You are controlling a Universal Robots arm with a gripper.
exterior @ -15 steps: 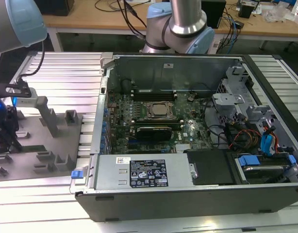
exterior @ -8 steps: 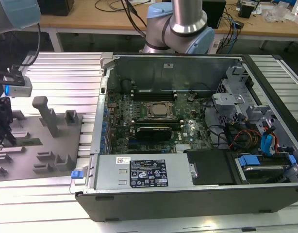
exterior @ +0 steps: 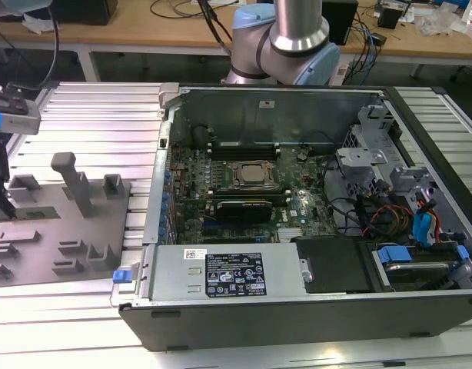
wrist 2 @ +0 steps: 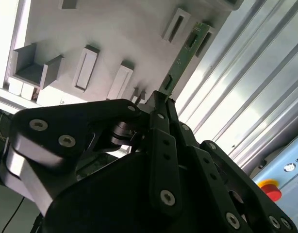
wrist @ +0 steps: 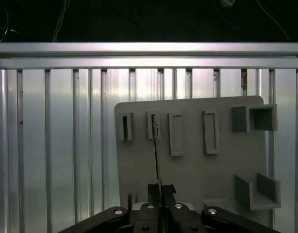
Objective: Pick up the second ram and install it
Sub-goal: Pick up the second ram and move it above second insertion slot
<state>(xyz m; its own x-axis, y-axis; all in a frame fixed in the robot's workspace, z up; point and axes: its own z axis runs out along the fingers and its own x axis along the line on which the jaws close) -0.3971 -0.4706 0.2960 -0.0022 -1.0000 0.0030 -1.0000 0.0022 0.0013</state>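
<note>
Gripper (wrist 2: 162,94) sits closest to the lens in both wrist views, my fingers pressed onto the second ram (wrist 2: 185,53), pinching one end of the green stick. It runs edge-on from my fingertips toward the grey fixture tray (wrist: 188,165), its far end at a narrow tray slot (wrist: 151,121). I can't tell whether that end is clear of the slot or seated in it.

Progress, my read: grasp done, carry and install left. The ram is over the tray at the exterior view's left, well apart from the open computer case (exterior: 297,104). The memory slots (exterior: 244,147) by the processor socket (exterior: 254,174) are too small to judge what's fitted.

Pose: my arm (exterior: 286,34) rises at the far side behind the case. The wrist is out at the exterior view's left edge, tool pointing down at the tray on the ribbed aluminium table (wrist: 52,145).
</note>
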